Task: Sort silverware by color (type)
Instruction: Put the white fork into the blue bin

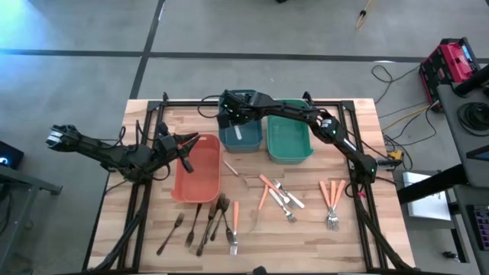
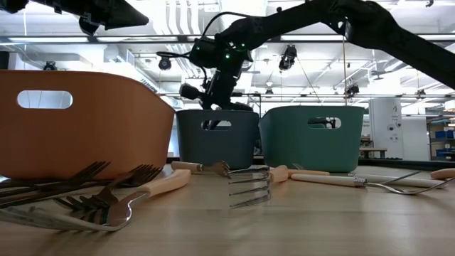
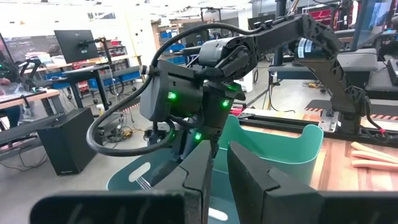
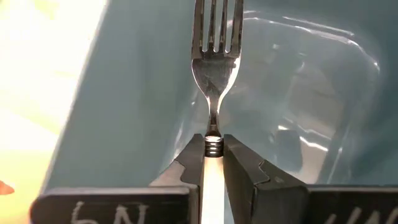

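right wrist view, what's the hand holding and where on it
The right hand holds a silver fork by the top of its pale handle, just below the neck, tines pointing away, over the blue bin.

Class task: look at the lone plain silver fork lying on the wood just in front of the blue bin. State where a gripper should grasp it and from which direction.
Grip the plain silver fork at mid-handle, coming straight down from above. It lies flat and slanted on the table, apart from the other cutlery, so the fingers should close across its thin handle.
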`<state>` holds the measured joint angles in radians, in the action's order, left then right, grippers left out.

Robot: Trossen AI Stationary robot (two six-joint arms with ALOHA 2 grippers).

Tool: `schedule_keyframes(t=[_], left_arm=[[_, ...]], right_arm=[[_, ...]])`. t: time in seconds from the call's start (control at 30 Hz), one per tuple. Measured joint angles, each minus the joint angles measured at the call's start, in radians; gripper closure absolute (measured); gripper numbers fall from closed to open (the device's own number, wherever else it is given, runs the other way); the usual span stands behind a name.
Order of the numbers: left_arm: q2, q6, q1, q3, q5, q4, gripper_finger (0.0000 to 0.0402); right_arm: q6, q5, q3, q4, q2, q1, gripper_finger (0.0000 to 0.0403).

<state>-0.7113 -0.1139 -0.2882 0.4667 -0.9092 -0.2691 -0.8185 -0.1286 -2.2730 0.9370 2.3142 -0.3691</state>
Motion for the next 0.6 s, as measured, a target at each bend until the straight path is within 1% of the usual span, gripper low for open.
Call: schedule_keyframes(t=[0.37, 0.6], left_arm=[[0.000, 0.000, 0.000, 0.000, 0.000, -0.005, 0.0365], [0.002, 0.000, 0.000, 0.000, 0.000, -0.020, 0.0365]], right_arm=[[0.004, -0.002, 0.012, 0.026, -0.001, -0.002, 0.0374], [0.000, -0.002, 0.053, 0.049, -0.002, 0.000, 0.0374]])
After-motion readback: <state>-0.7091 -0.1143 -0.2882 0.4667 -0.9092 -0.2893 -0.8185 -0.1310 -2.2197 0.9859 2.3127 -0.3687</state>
